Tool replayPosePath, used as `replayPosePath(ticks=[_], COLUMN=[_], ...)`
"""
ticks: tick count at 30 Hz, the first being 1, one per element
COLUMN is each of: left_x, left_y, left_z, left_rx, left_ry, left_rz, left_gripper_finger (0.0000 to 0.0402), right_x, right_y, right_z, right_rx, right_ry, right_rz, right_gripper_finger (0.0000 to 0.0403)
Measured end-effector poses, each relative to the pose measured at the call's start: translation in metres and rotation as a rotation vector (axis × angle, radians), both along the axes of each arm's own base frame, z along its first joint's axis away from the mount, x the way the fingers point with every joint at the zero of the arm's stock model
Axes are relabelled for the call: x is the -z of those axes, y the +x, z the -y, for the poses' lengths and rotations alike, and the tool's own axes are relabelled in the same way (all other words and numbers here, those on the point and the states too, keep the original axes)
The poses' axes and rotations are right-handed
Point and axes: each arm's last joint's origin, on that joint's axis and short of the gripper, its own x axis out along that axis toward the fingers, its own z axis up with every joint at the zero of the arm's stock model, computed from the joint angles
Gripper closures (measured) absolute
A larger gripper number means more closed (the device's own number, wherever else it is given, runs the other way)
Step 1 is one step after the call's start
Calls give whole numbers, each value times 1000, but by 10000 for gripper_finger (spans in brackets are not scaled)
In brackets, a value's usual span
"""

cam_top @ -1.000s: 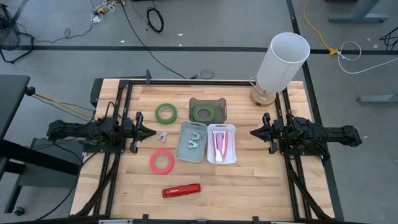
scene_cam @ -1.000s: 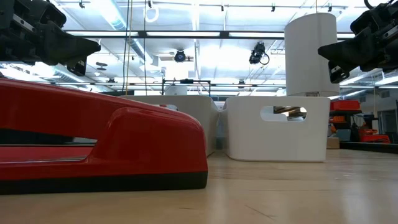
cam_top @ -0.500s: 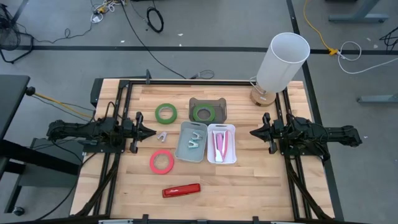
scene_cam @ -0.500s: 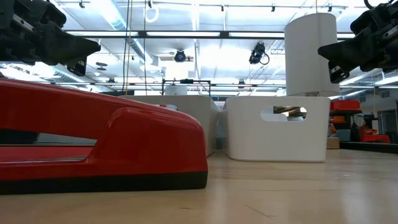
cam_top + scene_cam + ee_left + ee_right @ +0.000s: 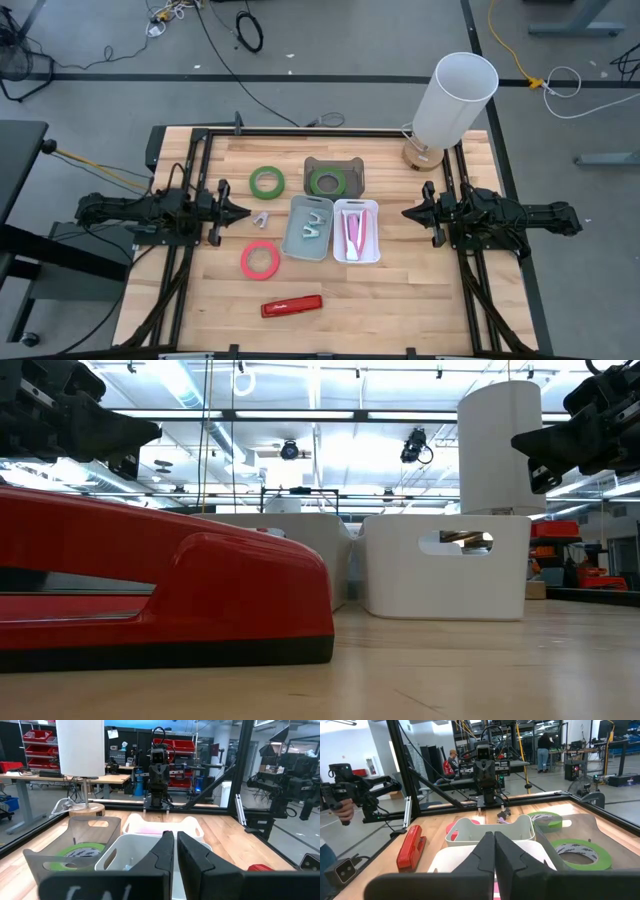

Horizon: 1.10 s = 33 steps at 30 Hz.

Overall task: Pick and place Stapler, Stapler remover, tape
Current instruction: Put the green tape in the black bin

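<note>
A red stapler [image 5: 292,305] lies flat on the wooden table near its front edge; it fills the left of the low view [image 5: 160,585]. A small silver stapler remover [image 5: 262,219] lies on the table just ahead of my left gripper [image 5: 245,212], which is shut and empty. A red tape ring [image 5: 260,260] and a green tape roll [image 5: 267,182] lie flat on the table. Another green roll [image 5: 326,181] lies in a brown tray [image 5: 352,166]. My right gripper [image 5: 405,213] is shut and empty, right of the white bin [image 5: 372,245].
A grey-blue bin [image 5: 296,240] with two silver items and the white bin with a pink item stand side by side at the table's middle. A white lamp [image 5: 455,100] stands at the far right corner. A black frame [image 5: 200,135] rims the table.
</note>
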Motion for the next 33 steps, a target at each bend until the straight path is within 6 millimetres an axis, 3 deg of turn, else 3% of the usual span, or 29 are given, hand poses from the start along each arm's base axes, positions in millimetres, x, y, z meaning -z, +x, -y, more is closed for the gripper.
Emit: replayPosePath(ticks=[7,18,33], left_x=[-9,-49,-122], left_y=[-2,-12,-9], left_z=[0,-2,-2], left_rx=[2,-35,-43], left_ry=[-34,-28,-31], left_rz=[30,-28,-67], left_gripper_finger=[374,374,374], right_x=[0,0,0], right_y=[0,0,0], right_z=[0,0,0], right_rx=[0,0,0], right_ry=[0,0,0], right_rz=[0,0,0], right_gripper_finger=[399,399,399])
